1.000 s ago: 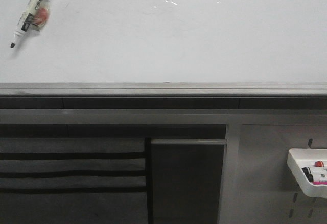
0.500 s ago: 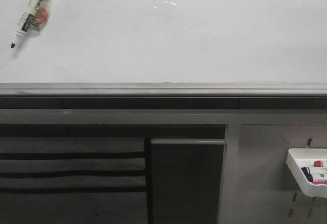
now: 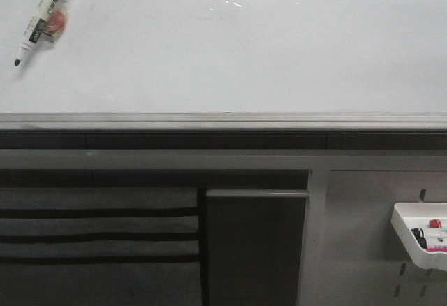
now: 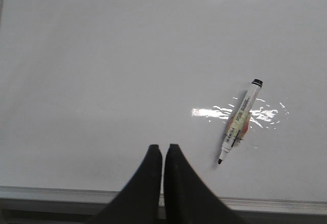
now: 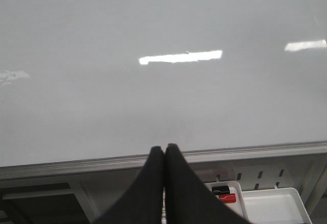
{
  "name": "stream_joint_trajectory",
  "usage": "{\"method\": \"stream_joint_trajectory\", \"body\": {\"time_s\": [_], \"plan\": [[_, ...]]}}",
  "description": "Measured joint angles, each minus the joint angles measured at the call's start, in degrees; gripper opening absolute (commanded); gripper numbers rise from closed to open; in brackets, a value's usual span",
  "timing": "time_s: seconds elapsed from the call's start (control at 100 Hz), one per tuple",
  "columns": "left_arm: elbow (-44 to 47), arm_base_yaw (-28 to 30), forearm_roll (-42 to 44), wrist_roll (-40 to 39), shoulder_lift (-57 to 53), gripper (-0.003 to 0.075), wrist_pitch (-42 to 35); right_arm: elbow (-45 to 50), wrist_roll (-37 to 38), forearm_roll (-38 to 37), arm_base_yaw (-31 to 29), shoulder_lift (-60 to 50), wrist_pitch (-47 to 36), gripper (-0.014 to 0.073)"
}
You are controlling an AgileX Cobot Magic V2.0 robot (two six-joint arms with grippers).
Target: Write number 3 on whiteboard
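Showing a whiteboard (image 3: pixel 230 54) w/ no digit on it yet: the number 3 is not drawn, so the whole task is left. A marker (image 4: pixel 239 120), cap off, lies on the whiteboard near its grey rail (image 3: pixel 223 121), tip toward the rail. Left gripper (image 4: pixel 163 152) hovers well back from the whiteboard, jaws closed, holding nothing. Right gripper (image 5: pixel 164 153) sits back from the whiteboard, also closed & empty. Vs. earlier frames: nothing has moved.
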Motion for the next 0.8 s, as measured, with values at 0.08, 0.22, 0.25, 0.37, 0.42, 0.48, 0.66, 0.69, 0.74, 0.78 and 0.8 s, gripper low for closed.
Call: {"method": "stream_joint_trajectory", "body": {"time_s": [0.08,0.22,0.25,0.37,0.42,0.48,0.66,0.69,0.74,0.78,0.8], "plan": [[0.0,-0.6,0.0,0.0,0.0,-0.0018,0.0,0.0,0.0,0.0,0.0,0.0,0.0,-0.0069],[0.0,-2.7,1.6,0.0,0.0,0.0066,-0.4,0.0,0.0,-1.8,0.0,0.0,0.0,0.011],[0.0,-3.1,1.8,0.0,0.0,0.0113,-0.4,0.0,0.0,-2.6,0.0,0.0,0.0,0.017],[0.0,-4.4,3.2,0.0,0.0,0.0373,-0.5,0.0,0.0,-5.3,0.0,0.0,0.0,0.0398],[0.0,-4.6,3.3,0.0,0.0,0.0463,-0.5,0.0,0.0,-5.7,0.0,0.0,0.0,0.0446],[-0.1,-4.6,3.4,0.0,0.0,0.0522,-0.5,0.0,0.0,-5.9,0.0,0.0,0.0,0.0461],[-0.1,-4.8,3.5,0.0,0.0,0.0513,-0.5,0.0,0.0,-6.1,0.0,0.0,0.1,0.0456],[-0.1,-4.8,3.5,0.0,0.0,0.0511,-0.5,0.0,-0.1,-6.0,0.0,0.0,0.1,0.0456],[-0.1,-4.8,3.7,0.0,0.0,0.0503,-0.5,0.0,-0.1,-6.0,0.0,0.0,0.1,0.0456],[-0.1,-4.8,3.7,0.0,0.0,0.0494,-0.6,0.0,-0.1,-6.0,0.0,0.0,0.1,0.0456],[-0.1,-4.8,3.7,0.0,0.0,0.0489,-0.6,0.0,-0.1,-6.0,0.0,0.0,0.1,0.0456]]}}
